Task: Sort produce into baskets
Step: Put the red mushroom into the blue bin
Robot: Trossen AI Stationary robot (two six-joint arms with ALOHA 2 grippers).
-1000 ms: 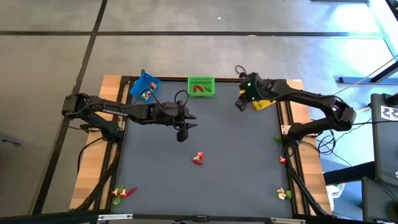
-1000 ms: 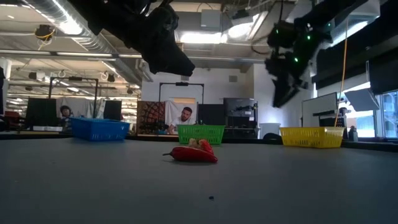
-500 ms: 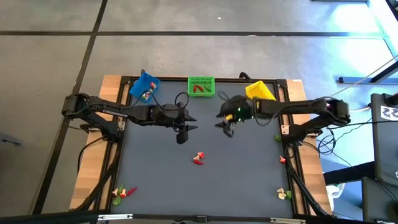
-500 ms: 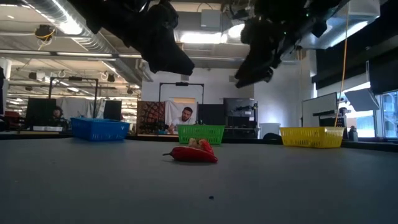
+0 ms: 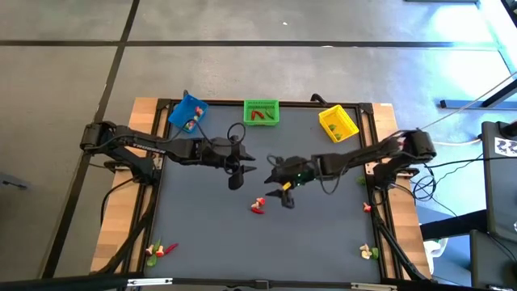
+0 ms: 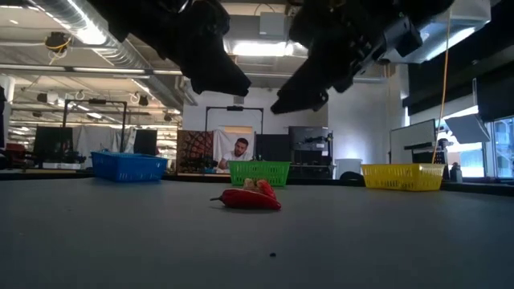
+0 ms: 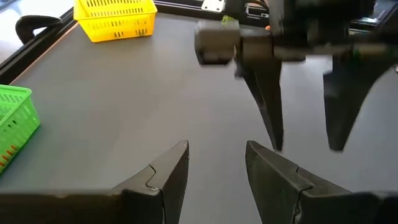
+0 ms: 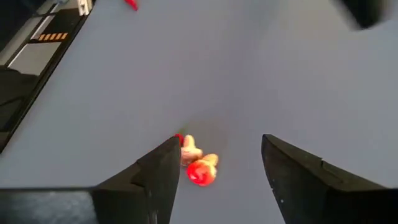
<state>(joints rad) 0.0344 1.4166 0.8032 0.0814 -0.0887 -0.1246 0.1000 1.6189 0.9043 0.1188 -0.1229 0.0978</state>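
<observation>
A small cluster of produce, red and whitish pieces, lies on the dark mat near the table's middle; it also shows in the low view and the right wrist view. My right gripper is open and empty, hovering just right of and above the cluster, fingers slanting down toward it. My left gripper is open and empty, held above the mat left of the right gripper. The blue basket, green basket and yellow basket stand along the far edge.
More produce lies at the near left corner, the near right corner and by the right rail. The blue and green baskets hold pieces. The two grippers are close together over the table's middle. People sit in the room behind.
My right gripper has swung from over the yellow basket at the far right toward the table's middle and near edge, and has come close to the red and whitish cluster. The yellow basket, which the arm partly covered, now shows whole. The cluster has not moved.
</observation>
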